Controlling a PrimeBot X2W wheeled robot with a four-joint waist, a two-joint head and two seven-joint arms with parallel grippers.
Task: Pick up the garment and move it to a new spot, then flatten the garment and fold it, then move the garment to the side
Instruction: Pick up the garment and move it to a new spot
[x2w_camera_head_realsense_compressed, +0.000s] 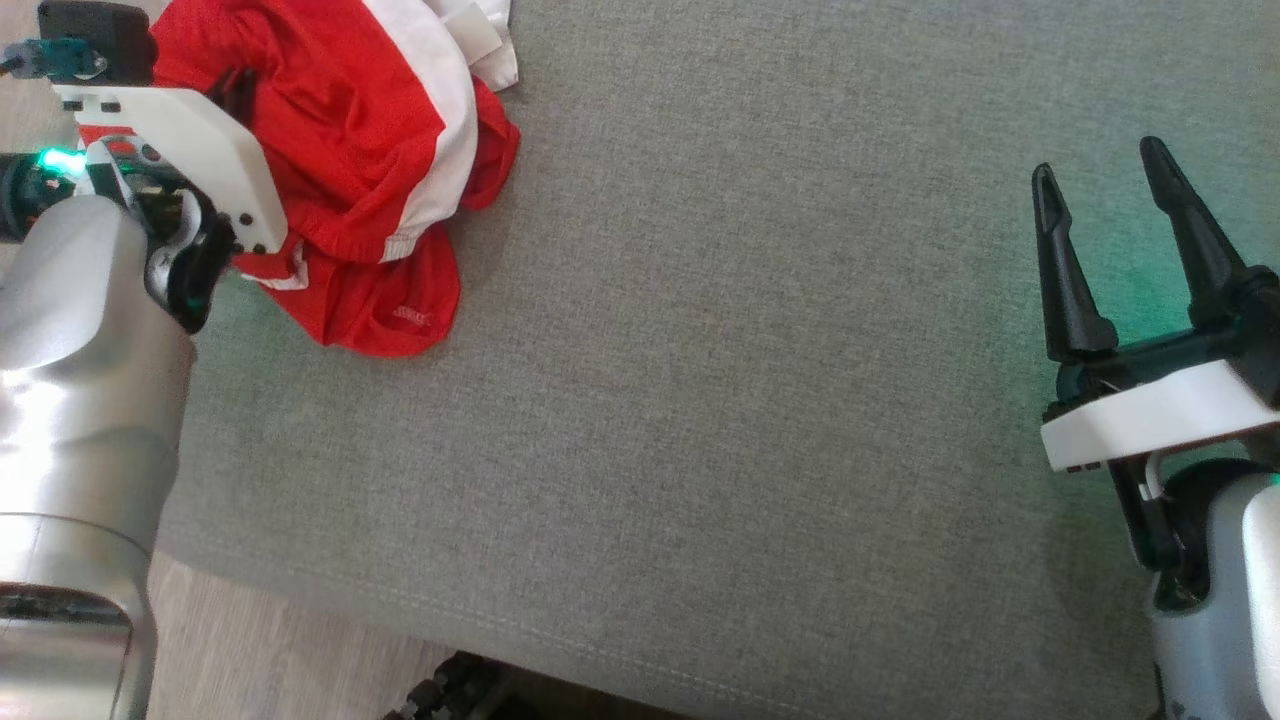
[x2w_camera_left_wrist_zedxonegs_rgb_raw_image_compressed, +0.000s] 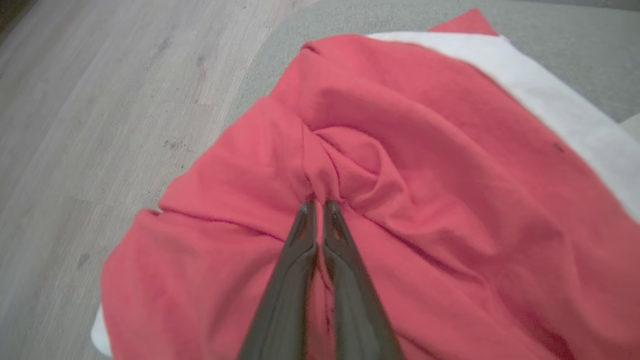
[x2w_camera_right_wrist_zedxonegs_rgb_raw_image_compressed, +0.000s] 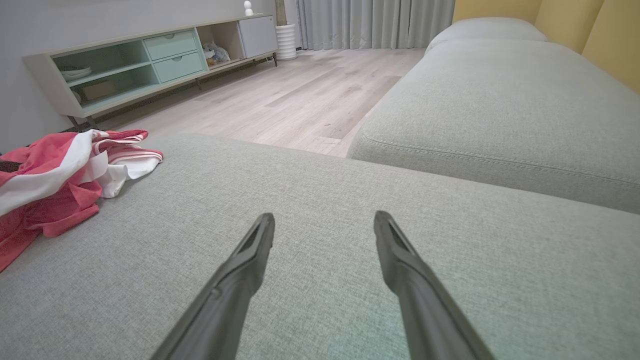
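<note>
Presently, the red-and-white garment (x2w_camera_head_realsense_compressed: 370, 150) lies crumpled at the left edge of the grey cushion (x2w_camera_head_realsense_compressed: 750, 400), beside the wooden floor (x2w_camera_left_wrist_zedxonegs_rgb_raw_image_compressed: 75, 125). The left gripper (x2w_camera_left_wrist_zedxonegs_rgb_raw_image_compressed: 317, 204) is clamped on a pinched fold of the red cloth. The right gripper (x2w_camera_head_realsense_compressed: 1096, 158) has its fingers apart over bare cushion, well apart from the garment.

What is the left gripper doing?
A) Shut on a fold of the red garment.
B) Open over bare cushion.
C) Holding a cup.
A: the left gripper is closed at its tips, pinching a bunched fold of the red garment.
</note>
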